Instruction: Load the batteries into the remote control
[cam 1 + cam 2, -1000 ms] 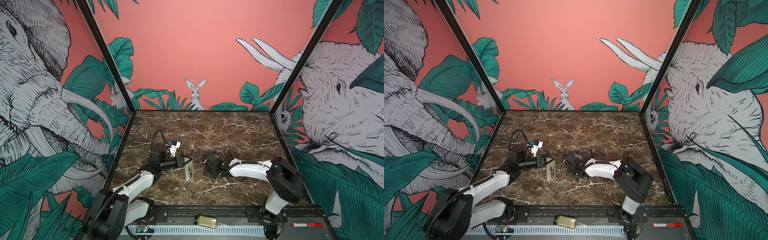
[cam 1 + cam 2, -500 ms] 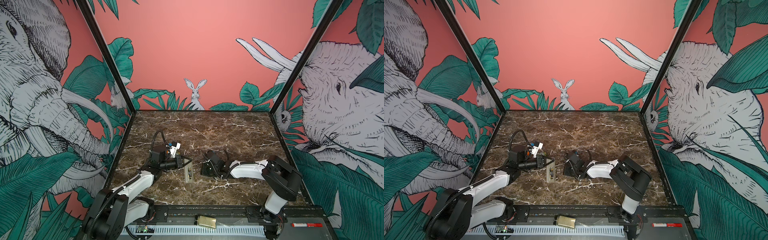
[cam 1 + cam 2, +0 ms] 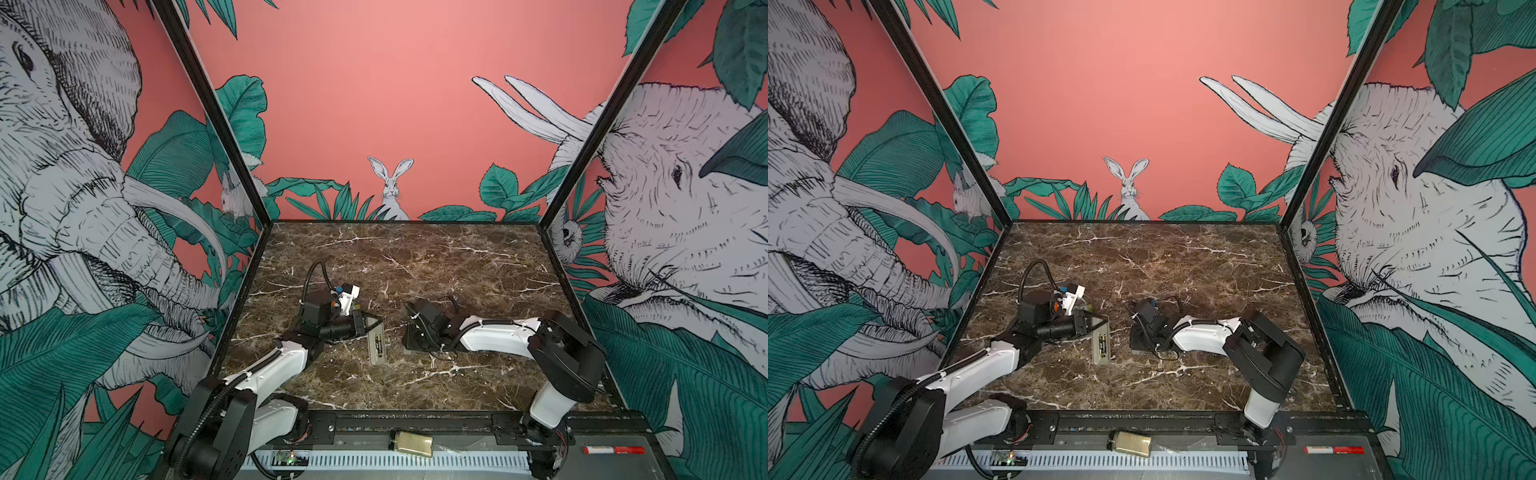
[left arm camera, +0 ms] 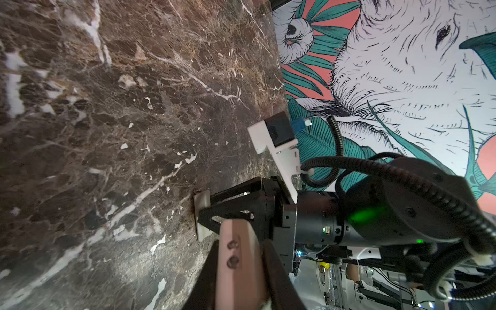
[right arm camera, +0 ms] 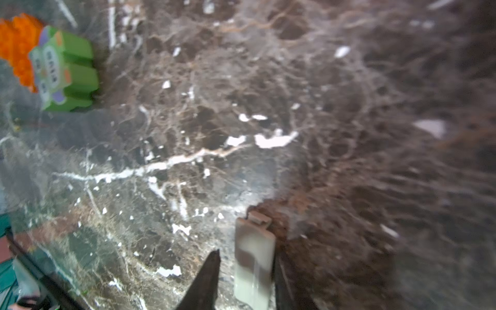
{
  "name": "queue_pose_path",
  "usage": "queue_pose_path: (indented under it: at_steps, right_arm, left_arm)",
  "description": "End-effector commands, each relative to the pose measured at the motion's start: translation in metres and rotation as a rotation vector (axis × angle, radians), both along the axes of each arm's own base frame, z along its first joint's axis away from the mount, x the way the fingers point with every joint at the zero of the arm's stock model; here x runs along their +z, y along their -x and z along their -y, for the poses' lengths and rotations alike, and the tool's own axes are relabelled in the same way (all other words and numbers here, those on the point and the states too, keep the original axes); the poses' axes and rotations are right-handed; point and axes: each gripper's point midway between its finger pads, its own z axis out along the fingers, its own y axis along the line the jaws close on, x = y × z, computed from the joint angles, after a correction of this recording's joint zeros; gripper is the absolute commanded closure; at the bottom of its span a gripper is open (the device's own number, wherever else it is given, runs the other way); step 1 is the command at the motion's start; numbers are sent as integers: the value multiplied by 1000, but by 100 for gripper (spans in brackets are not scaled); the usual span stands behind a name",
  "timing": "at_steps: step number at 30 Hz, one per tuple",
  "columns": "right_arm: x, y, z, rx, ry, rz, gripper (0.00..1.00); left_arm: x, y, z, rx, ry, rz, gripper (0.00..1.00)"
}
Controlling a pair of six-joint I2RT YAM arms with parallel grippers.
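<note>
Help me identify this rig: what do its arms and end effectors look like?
The left arm and right arm have white links, black joints and ribbed black cables. The left end effector and right end effector have black triangular fingers.

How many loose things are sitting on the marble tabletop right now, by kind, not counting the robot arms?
green block: 1
orange item beside the block, too blurred to name: 1
Total: 2
</note>
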Motion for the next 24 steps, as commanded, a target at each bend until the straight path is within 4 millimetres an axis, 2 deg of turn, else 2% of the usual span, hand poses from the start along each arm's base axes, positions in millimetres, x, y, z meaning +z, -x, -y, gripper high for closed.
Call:
queue_pose_path:
  at_steps: [1, 7, 13, 19, 24]
  right_arm:
    - [-8, 7, 32, -12, 160, -33, 56]
    - [7, 2, 32, 18, 263, -54, 48]
    - [26, -7, 20, -23, 289, -85, 42]
    - [33, -10, 21, -57, 367, -129, 40]
    - [29, -10, 17, -57, 414, -158, 41]
  left_arm:
    - [14, -4, -1, 5, 17, 49, 100]
    - [14, -3, -1, 3, 18, 50, 100]
    - [8, 1, -3, 7, 14, 48, 100]
    - [6, 5, -4, 3, 7, 56, 100]
    - [5, 9, -8, 4, -25, 61, 100]
